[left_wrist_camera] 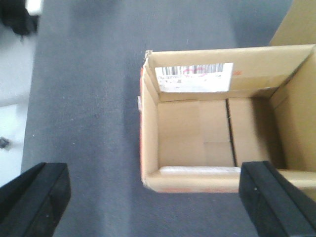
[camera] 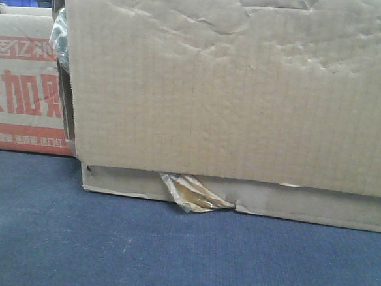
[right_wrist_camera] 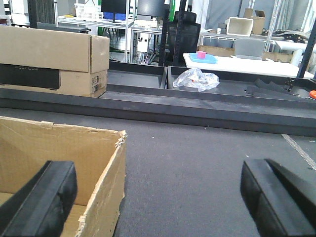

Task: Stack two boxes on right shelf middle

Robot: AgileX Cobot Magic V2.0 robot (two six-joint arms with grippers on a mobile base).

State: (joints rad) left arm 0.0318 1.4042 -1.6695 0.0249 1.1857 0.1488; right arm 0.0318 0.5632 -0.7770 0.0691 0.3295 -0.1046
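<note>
Left gripper [left_wrist_camera: 155,173] fingers spread wide, empty, above open-topped carton [left_wrist_camera: 197,133] on grey carpet [left_wrist_camera: 89,98]. Right gripper [right_wrist_camera: 159,170] likewise spread, empty, one finger over torn-edged open carton [right_wrist_camera: 64,148]. Front view: large wrinkled flap hung down over box's lower side, torn tape [camera: 193,197] at its edge.

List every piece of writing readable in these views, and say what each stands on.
"加": large red print on the red-printed carton; the characters beside it are cut off.
Red logo above it: perhaps "亿", unclear.
White characters in its red band: too blurred.
Barcode label on the open box's flap: print too small.
Faint lettering on the long carton's dark band: illegible.
</note>
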